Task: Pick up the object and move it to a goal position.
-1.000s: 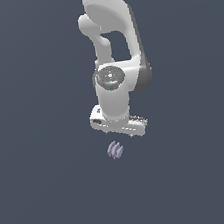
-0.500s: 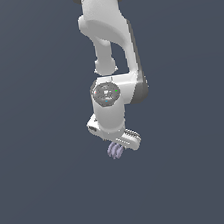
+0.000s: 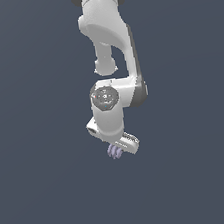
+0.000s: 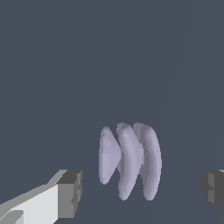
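Claw spread wide around the ribbed lump, ready to close.

In the wrist view the gripper [image 4: 142, 192] stands apart: one dark grey pad [image 4: 70, 194] on a white finger, the other pad at the opposite edge of the frame, neither touching anything. Between them, nearer the middle of the gap, sits the object [image 4: 130, 159], a pale lavender-grey lump of three smooth, rounded discs stacked side by side with grooves between. The discs run across the gap, so the pads would likely press on its ends; that looks like the reason for this straddling pose. Beyond it lies only flat slate-grey ground. In the exterior view the glossy white arm hangs straight down, the lump [image 3: 114, 152] peeking out just beneath the claw.
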Tool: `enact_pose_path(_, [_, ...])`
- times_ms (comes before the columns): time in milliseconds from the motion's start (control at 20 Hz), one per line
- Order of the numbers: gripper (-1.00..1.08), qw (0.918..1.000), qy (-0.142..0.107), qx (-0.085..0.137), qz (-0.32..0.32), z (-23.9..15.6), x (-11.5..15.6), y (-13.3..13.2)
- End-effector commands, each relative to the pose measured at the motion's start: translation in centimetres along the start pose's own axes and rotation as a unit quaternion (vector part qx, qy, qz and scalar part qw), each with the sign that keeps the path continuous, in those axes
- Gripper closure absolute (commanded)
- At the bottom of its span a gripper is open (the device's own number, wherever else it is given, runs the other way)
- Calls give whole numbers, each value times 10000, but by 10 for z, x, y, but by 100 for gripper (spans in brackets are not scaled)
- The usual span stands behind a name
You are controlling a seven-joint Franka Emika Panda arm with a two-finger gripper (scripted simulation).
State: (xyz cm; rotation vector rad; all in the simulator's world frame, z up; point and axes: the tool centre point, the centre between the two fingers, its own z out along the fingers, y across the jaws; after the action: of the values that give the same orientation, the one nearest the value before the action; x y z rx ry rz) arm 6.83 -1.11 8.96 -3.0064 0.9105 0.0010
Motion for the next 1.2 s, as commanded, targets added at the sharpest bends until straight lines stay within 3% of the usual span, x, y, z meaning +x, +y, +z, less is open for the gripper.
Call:
enact_pose_path(0, [-92,10000,-1,-1,0,3,0,0])
enact_pose_path(450, [-92,10000,3,-1,22,44,-1,1])
enact_pose_path(750, [-92,10000,3,-1,25,50,1,0])
enact_pose_path(800, [108,10000,3,-1,25,50,1,0])
enact_pose_path(1150, [108,10000,3,-1,25,50,1,0])
